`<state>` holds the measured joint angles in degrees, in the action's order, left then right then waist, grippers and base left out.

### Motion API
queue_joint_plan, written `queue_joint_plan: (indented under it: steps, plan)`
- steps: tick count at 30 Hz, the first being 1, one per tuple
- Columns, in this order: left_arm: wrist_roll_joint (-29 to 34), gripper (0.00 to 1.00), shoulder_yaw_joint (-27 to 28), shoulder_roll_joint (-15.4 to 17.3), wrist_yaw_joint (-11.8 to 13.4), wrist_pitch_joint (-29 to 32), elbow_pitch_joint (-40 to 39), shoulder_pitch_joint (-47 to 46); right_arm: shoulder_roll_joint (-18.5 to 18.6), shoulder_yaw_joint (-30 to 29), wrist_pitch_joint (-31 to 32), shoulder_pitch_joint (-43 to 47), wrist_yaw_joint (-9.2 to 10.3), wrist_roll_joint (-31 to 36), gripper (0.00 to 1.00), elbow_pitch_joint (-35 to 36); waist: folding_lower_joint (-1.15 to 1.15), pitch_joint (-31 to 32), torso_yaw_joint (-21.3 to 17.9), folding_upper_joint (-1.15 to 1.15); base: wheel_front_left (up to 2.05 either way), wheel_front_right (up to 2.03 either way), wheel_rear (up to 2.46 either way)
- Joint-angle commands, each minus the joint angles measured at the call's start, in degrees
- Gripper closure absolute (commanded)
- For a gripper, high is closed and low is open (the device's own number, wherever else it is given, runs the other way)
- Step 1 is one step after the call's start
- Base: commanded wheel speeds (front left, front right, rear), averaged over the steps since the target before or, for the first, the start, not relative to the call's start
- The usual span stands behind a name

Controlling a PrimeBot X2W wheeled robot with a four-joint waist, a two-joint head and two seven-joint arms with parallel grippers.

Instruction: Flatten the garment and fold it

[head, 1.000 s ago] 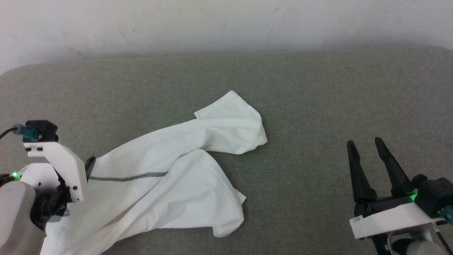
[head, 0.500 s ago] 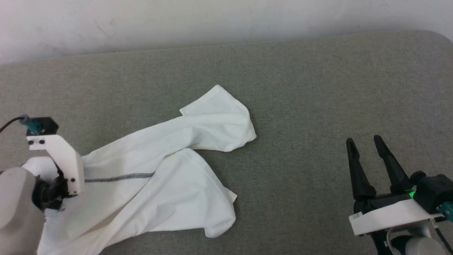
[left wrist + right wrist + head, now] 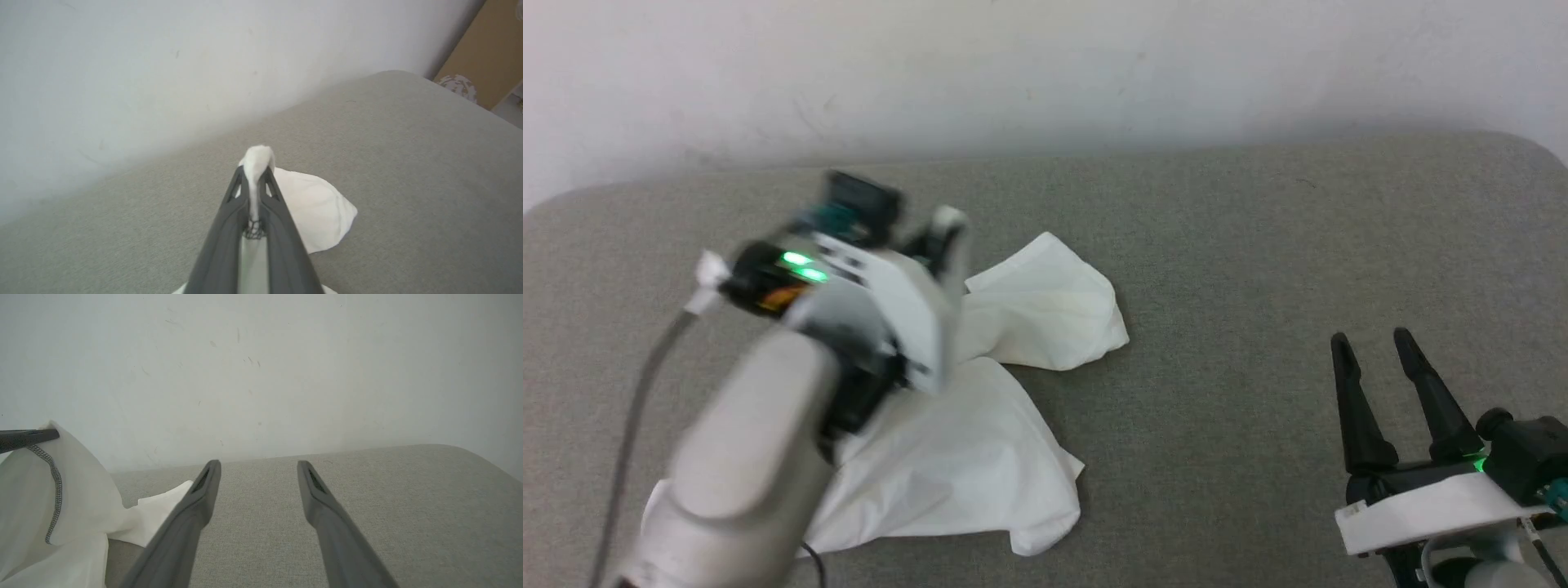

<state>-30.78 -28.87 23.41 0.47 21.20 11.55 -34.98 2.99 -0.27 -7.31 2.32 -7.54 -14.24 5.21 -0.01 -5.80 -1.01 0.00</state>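
The garment (image 3: 980,457) is a white T-shirt, crumpled across the left half of the grey padded surface (image 3: 1258,245). My left gripper (image 3: 943,233) is raised above it, blurred, and shut on a pinch of the white fabric. In the left wrist view the cloth (image 3: 256,157) bulges out past the closed left gripper (image 3: 255,173), and a sleeve (image 3: 318,208) lies below. The right wrist view shows the lifted garment (image 3: 73,490) with its grey zigzag seam (image 3: 55,486) hanging from the left gripper's fingers (image 3: 24,439). My right gripper (image 3: 1372,343) (image 3: 258,465) hovers open at the lower right, apart from the cloth.
A pale wall (image 3: 1045,73) runs along the far edge of the surface. Bare grey padding stretches between the garment and my right gripper. A tan cabinet (image 3: 486,53) stands beyond the surface's rounded corner.
My left gripper has shut on the garment's edge near the seam and risen up and toward the middle, pulling the fabric with it. The right gripper stays open and still. The head camera shifted.
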Motion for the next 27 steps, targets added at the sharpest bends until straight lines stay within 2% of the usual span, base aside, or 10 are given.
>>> queue_joint_plan:
  steps: [1,5,9,12,15,16,17,22,25,27]
  plan:
    - [0.8,1.00,-1.8,-1.6,-0.6,-0.6,-1.3,1.7,-0.1,-0.3,-0.2,0.6,0.05,-0.5,0.00,0.2,0.01,0.5,0.3,0.00,0.00,0.00,0.00]
    - [1.5,1.00,-9.0,-7.8,-2.8,-1.7,-3.0,4.9,-0.1,-0.4,0.1,0.9,0.05,-0.6,0.00,0.5,0.01,0.4,0.1,0.00,0.00,0.00,0.00]
    - [1.2,1.00,-15.9,-13.8,-4.7,-2.7,-0.3,8.9,-0.1,-0.3,0.4,0.5,0.05,-0.5,0.00,0.9,0.01,0.2,-0.6,0.00,0.00,0.00,0.00]
    - [1.0,1.00,-20.4,-16.5,-5.9,-3.7,2.7,11.5,-0.1,-0.5,0.5,0.6,0.05,-0.5,0.00,1.1,0.01,0.1,-1.0,0.00,0.00,0.00,0.00]
    - [0.0,1.00,-24.2,-17.9,-6.9,-4.7,5.2,13.8,-0.1,-0.7,0.6,0.8,0.05,-0.5,0.00,1.1,0.01,0.0,-1.1,0.00,0.00,0.00,0.00]
    - [-0.1,0.65,-25.0,-18.2,-7.0,-5.4,5.7,14.3,-0.1,-0.8,0.6,0.8,0.05,-0.5,0.00,1.1,0.01,0.1,-1.0,0.00,0.00,0.00,0.00]
    - [0.2,0.00,-25.7,-18.3,-7.2,-6.5,6.1,14.4,-0.1,-1.0,0.6,0.9,0.05,-0.5,0.00,1.1,0.01,0.2,-0.9,0.00,0.00,0.00,0.00]
    - [1.6,0.00,-26.2,-16.8,-7.4,-12.4,3.7,14.2,-0.1,-1.8,0.6,1.7,0.05,-0.7,0.00,1.0,0.01,1.1,0.5,0.00,0.00,0.00,0.00]
    - [2.3,0.00,-25.1,-13.6,-6.7,-13.6,-1.1,14.7,-0.1,-2.4,0.5,2.4,0.05,-0.8,0.00,1.0,0.01,2.1,1.8,0.00,0.00,0.00,0.00]
    - [2.4,0.00,-23.7,-10.5,-5.2,-12.9,-4.8,15.5,-0.1,-2.6,0.5,2.9,0.05,-0.9,0.00,1.1,0.01,2.7,2.6,0.00,0.00,0.00,0.00]
